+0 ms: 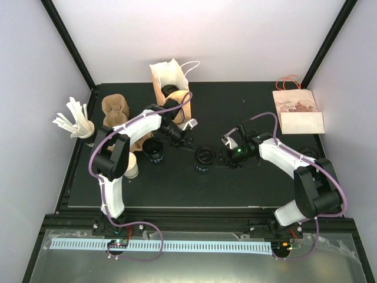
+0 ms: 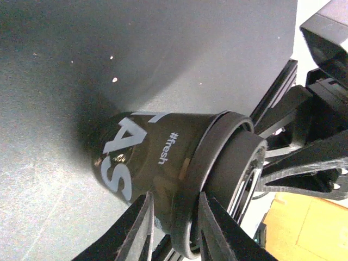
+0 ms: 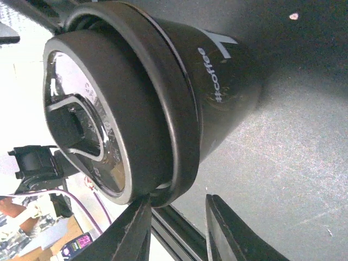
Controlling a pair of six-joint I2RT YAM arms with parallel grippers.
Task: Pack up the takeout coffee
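Note:
A black takeout coffee cup with a black lid stands mid-mat between both arms. In the left wrist view the cup reads "#fresh". My left gripper straddles the lid rim; its jaws stand slightly apart, with a gap beside the rim. In the right wrist view the cup reads "#coffee". My right gripper is open: one finger touches the lid's edge, the other stands off it. A second black cup without a lid stands to the left. The white paper bag stands open at the back.
Cardboard cup carriers and a holder of white stirrers sit at the left edge. A white cup lies near the left arm. A flat brown paper bag lies at the back right, and black lids lie beside the right arm.

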